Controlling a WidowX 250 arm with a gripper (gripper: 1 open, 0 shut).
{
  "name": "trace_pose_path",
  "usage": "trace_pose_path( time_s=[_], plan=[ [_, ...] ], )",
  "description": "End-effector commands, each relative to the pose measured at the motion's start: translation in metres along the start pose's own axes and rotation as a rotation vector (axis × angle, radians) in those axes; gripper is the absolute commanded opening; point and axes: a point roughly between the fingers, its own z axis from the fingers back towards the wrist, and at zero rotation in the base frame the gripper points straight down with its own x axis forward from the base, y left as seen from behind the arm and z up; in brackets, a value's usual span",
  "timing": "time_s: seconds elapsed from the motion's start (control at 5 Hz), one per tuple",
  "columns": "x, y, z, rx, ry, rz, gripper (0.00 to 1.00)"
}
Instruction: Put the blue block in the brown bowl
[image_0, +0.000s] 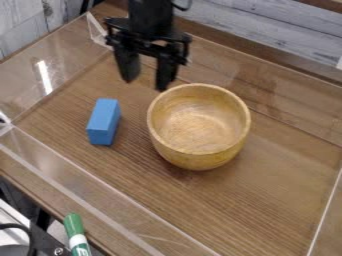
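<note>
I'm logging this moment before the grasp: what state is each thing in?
Brown bowl: upright, without the block
Blue block: lying on the table, not in the bowl
Pincer: open, above the table, holding nothing
Table: bearing bowl and block

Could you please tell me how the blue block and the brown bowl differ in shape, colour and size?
The blue block is a small solid rectangular piece, while the brown bowl is round and hollow. The block is plain blue, whereas the bowl is light brown. The block is also far smaller than the bowl. Both rest on the wooden table, apart from each other.
</note>
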Motion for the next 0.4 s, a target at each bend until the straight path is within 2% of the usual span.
trace_pose_path(
  time_s=[0.0, 0.2],
  plan=[
    [-0.0025, 0.0154, 0.0094, 0.008, -0.063, 0.009, 1.00],
    [-0.0035, 0.0178, 0.0044, 0.009, -0.056, 0.011, 1.00]
  ],
)
